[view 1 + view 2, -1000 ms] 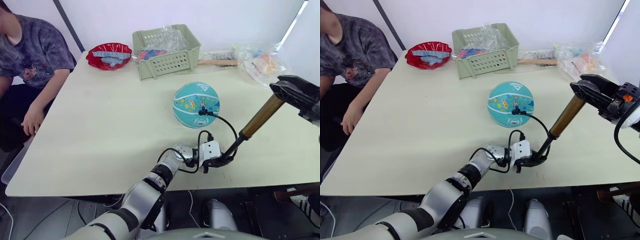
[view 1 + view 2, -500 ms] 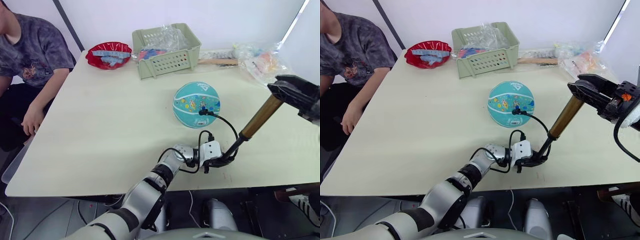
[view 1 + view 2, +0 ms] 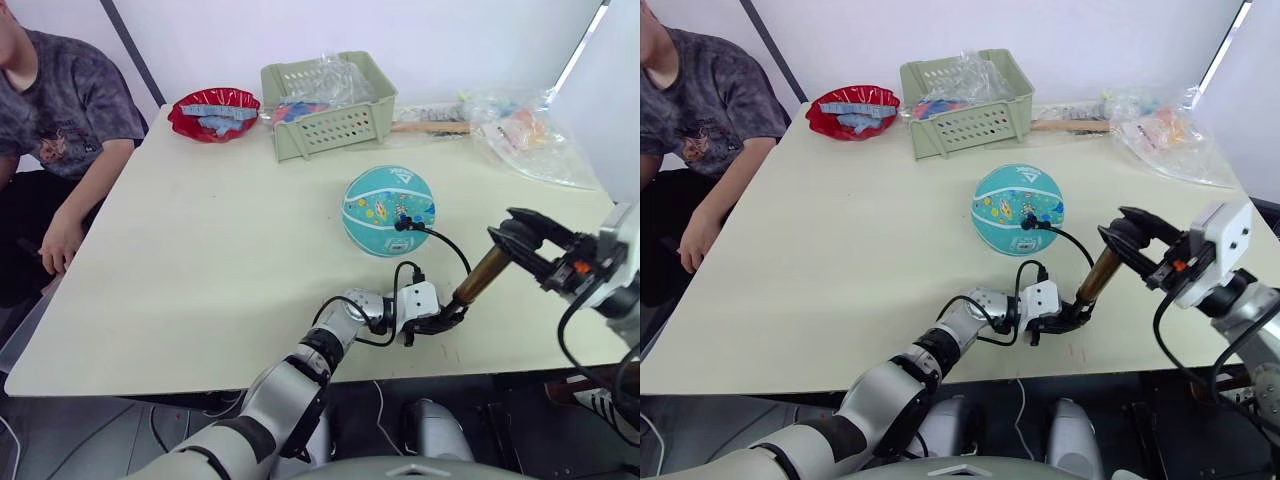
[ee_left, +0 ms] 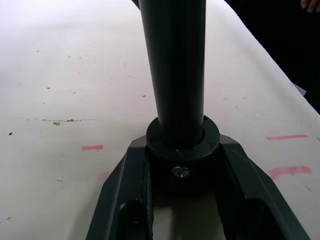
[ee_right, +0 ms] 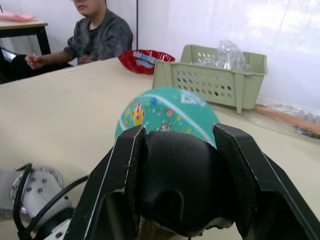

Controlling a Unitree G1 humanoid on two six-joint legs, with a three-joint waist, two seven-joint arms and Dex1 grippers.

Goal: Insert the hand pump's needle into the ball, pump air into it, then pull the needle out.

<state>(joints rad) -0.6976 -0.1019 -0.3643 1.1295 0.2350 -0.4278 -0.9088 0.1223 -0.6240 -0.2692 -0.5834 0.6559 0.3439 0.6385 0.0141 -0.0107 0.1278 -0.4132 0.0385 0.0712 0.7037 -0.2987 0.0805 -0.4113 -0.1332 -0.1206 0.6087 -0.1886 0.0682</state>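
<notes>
Left gripper (image 3: 440, 322): lower centre of the left eye view, black fingers clenched on the black base cap of the short hand pump with a shiny gold-brass cylinder (image 3: 481, 276).
Right gripper (image 3: 522, 235): right of centre, clamped over the pump's black T-handle, which is pressed well down toward the cylinder.
Teal-turquoise ball with white seams and cartoon prints (image 3: 389, 210): middle of the pale tabletop (image 3: 220, 250), above the pump.
Thin black hose (image 3: 447, 244): arcs from the pump base to a small fitting touching the ball; the needle itself is too small to see.
Left wrist view: dark pump shaft (image 4: 175, 70) rising from the base cap held between both fingers.
Right wrist view: fingers (image 5: 120, 165) flanking the black handle (image 5: 182, 182), ball behind it.
Handling: the pump seems rigid and slick on its metal, best held by its caps; the ball looks light and free to roll; the needle is likely fragile sideways.
</notes>
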